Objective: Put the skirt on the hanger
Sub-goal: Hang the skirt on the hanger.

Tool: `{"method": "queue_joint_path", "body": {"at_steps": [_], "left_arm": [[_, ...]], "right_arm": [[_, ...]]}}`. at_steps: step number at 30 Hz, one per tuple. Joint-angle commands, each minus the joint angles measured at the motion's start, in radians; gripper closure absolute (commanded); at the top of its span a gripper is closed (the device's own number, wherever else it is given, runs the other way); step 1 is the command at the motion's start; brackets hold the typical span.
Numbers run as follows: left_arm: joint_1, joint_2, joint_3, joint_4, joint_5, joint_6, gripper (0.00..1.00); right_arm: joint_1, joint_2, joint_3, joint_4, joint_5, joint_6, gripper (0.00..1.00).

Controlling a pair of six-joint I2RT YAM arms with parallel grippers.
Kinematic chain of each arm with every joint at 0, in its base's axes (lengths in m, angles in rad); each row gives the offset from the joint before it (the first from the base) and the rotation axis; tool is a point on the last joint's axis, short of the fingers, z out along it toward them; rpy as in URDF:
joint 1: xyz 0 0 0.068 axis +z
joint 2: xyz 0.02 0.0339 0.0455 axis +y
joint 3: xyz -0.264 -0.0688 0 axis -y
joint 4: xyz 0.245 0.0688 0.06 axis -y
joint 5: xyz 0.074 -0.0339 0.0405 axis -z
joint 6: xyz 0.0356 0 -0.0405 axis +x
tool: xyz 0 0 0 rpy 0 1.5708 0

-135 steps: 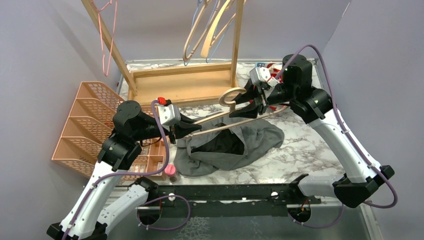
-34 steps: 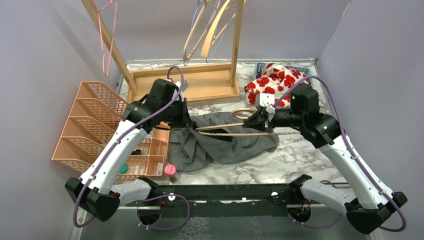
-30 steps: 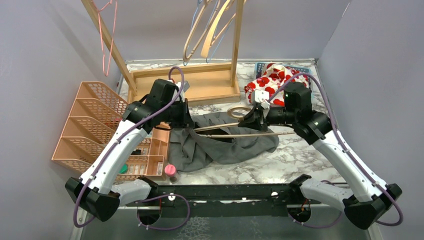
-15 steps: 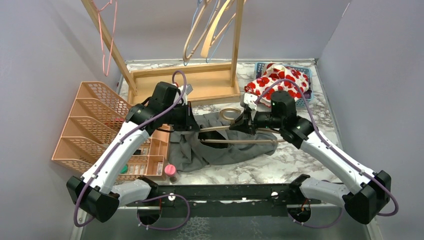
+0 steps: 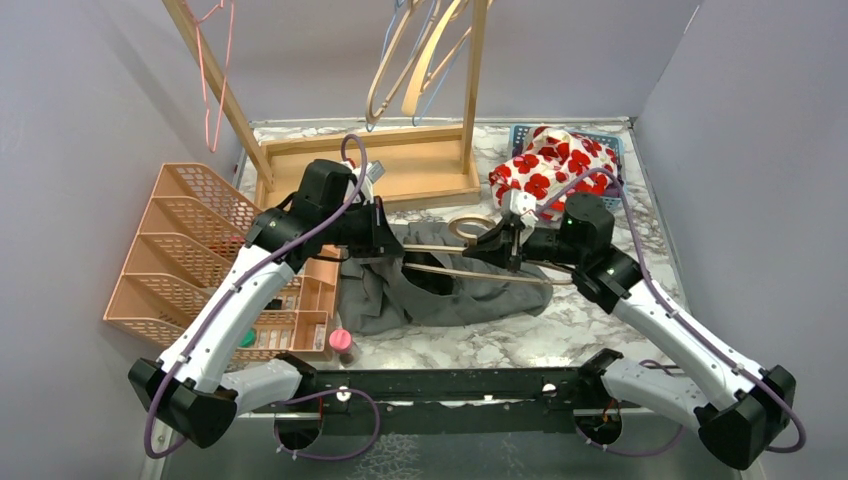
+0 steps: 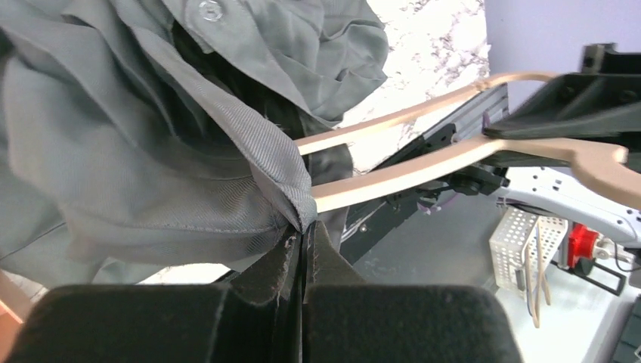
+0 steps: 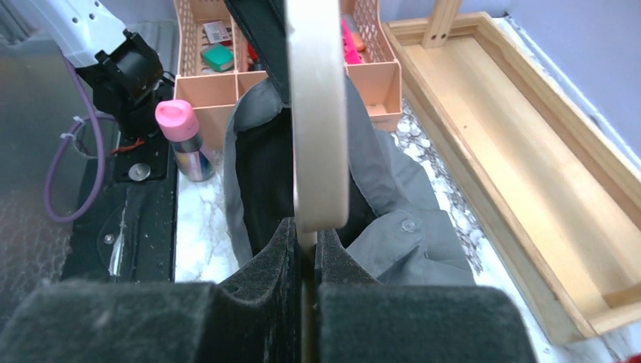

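We see the grey skirt (image 5: 455, 295) lying crumpled on the marble table (image 5: 500, 342), in front of the wooden rack base (image 5: 370, 175) and just right of the orange organiser (image 5: 170, 250). The wooden hanger (image 7: 317, 113) lies across the skirt, and its 2 bars run from the right side into the garment's dark opening. Its left end is hidden under the fabric.

The left gripper (image 6: 302, 231) has its 2 fingers pressed together on a fold of the skirt's edge at the left rim of the garment's opening. In the left wrist view that fold drapes over the hanger's end and touches the lower bar.

The right gripper (image 7: 304, 234) pinches the hanger close to its round hook ring, pads nearly together on the thin wood, and holds it roughly level above the cloth.

A pink-capped bottle (image 5: 341, 341) stands at the near edge of the table, just beside the skirt's front left corner. A red-and-white floral garment (image 5: 545, 165) sits in a blue basket (image 5: 612, 140) at the far right, well apart from the skirt
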Motion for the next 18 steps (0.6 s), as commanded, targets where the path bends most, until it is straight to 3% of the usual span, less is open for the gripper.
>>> {"method": "queue_joint_path", "body": {"at_steps": [1,13,15,18], "left_arm": [[-0.013,-0.014,-0.014,0.117,0.119,-0.068,1.00],[-0.131,0.028,-0.029,0.399,0.186,-0.170,1.00],[-0.142,0.038,-0.009,0.427,0.192,-0.153,0.91],[-0.143,0.026,0.019,0.433,0.148,-0.100,0.67]], "right_arm": [[0.009,0.063,-0.041,0.214,-0.139,0.078,0.99],[0.072,0.158,-0.092,0.437,-0.167,0.152,0.99],[0.072,0.132,-0.125,0.529,-0.123,0.202,0.99],[0.071,0.084,-0.172,0.638,-0.036,0.282,0.99]]}}
